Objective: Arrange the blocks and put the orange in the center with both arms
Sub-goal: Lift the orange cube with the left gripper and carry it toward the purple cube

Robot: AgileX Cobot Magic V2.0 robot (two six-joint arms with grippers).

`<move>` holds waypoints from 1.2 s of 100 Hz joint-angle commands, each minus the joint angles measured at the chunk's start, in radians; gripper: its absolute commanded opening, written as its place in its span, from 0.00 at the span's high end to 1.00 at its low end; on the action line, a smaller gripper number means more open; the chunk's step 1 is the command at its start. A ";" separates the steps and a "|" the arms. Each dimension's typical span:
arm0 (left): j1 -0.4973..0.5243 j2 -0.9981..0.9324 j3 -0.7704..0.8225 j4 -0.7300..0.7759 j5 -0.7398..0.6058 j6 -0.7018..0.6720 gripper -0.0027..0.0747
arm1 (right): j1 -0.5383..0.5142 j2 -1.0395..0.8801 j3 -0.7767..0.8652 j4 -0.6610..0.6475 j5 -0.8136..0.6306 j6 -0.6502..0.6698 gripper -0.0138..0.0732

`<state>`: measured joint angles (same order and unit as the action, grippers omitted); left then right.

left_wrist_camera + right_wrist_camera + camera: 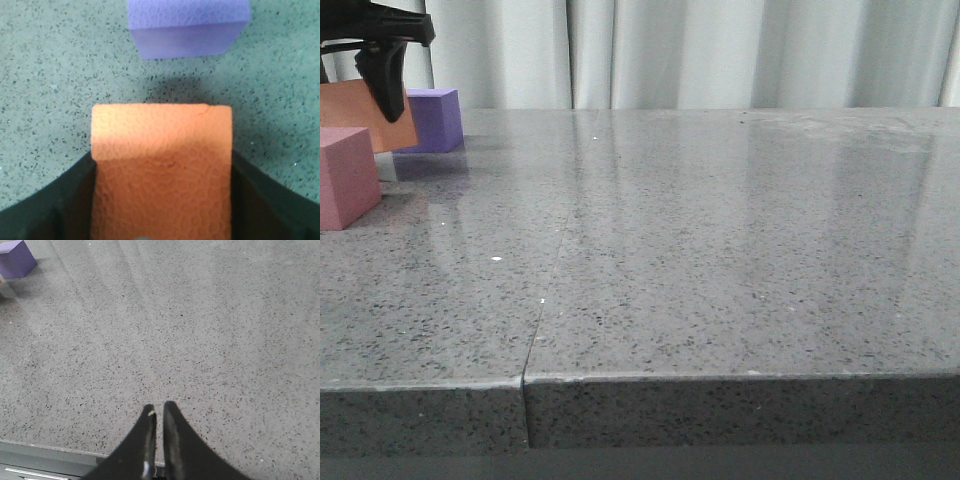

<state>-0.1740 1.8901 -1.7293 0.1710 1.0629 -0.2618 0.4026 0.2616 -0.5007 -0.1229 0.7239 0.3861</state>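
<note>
Left end effector (161, 210) around orange cube (162, 170) — fingertips apparently cropped, cube half-hidden.

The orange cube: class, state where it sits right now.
The orange cube is at the far left of the front view, held in the left gripper above the table, between the purple cube and the pink cube.
</note>
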 commanded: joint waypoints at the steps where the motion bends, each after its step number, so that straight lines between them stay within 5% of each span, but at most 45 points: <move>1: 0.000 -0.054 -0.019 0.007 -0.068 -0.034 0.60 | -0.008 0.009 -0.024 -0.017 -0.077 -0.005 0.78; 67: 0.000 -0.016 -0.012 0.000 -0.076 -0.037 0.59 | -0.008 0.009 -0.024 -0.017 -0.077 -0.005 0.78; 94: 0.000 -0.016 -0.012 -0.041 -0.083 -0.037 0.26 | -0.008 0.009 -0.024 -0.017 -0.077 -0.005 0.78; 120: 0.000 -0.029 -0.015 -0.041 -0.081 -0.037 0.25 | -0.008 0.009 -0.024 -0.017 -0.077 -0.005 0.78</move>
<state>-0.1740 1.9271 -1.7173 0.1339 1.0186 -0.2900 0.4026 0.2616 -0.5007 -0.1229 0.7239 0.3861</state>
